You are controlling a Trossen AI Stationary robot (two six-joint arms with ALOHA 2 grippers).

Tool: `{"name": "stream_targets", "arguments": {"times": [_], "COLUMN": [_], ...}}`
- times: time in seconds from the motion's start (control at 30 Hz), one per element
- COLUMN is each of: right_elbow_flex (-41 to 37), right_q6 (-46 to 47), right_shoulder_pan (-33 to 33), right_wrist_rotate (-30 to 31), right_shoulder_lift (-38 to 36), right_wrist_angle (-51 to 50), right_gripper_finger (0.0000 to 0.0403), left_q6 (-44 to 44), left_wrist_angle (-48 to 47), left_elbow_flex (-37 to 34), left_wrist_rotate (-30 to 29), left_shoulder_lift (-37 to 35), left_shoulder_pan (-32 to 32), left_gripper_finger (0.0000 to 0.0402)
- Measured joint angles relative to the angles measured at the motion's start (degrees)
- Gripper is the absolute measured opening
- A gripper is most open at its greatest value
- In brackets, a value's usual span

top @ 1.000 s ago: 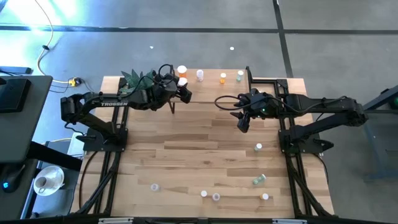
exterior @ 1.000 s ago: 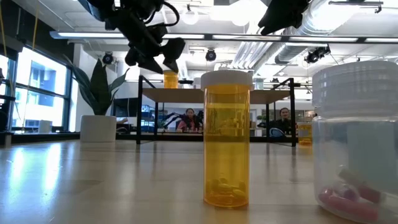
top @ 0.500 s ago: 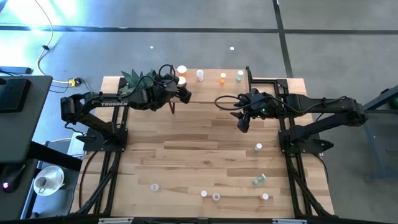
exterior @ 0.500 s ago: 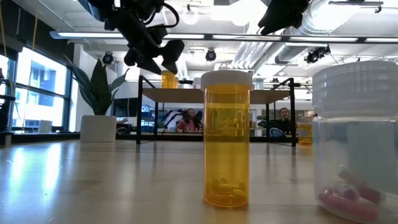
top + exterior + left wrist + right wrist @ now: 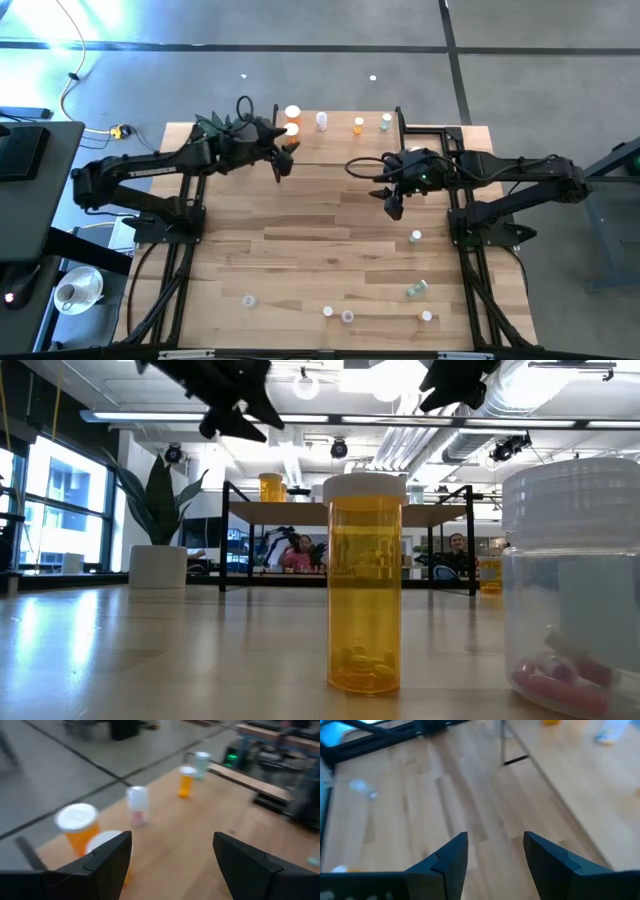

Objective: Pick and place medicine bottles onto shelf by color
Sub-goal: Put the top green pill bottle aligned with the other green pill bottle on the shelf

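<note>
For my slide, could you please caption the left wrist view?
Open left gripper above shelf holding capped medicine bottles.

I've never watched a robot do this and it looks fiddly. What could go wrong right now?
The left gripper, open and empty, hangs beside two orange bottles crowded at the shelf end; a careless swing might topple them. The plant sits right by that arm and could snag. The bottles left on the table lie scattered, most of them far from the shelf.
</note>
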Motion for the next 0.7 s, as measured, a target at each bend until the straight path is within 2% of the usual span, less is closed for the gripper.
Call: {"name": "stream_targets", "arguments": {"times": [0.1,0.3,0.47,0.7], "right_elbow_flex": [0.00,0.00,0.02,0.02], "right_q6": [0.12,1.04,3.31,17.14], "right_shoulder_pan": [0.55,5.06,10.22,16.93], "right_wrist_rotate": [-1.93,-0.50,6.27,16.90], "right_shoulder_lift": [0.00,0.06,0.94,2.60], "right_wrist_angle": [-0.04,-2.58,-5.92,-15.82], "right_gripper_finger": [0.0184,0.0184,0.0184,0.0184], "left_q6": [0.00,-1.52,-4.41,-6.52], "left_wrist_angle": [-2.61,0.17,7.29,14.54], "left_elbow_flex": [-0.31,-6.78,-11.78,-15.96], "left_wrist_rotate": [3.03,2.30,1.71,0.94], "left_shoulder_lift": [-2.59,-4.92,-5.19,-5.24], "left_shoulder_pan": [-1.44,-8.45,-14.23,-21.99], "left_gripper_finger": [0.0268,0.0268,0.0268,0.0268]}}
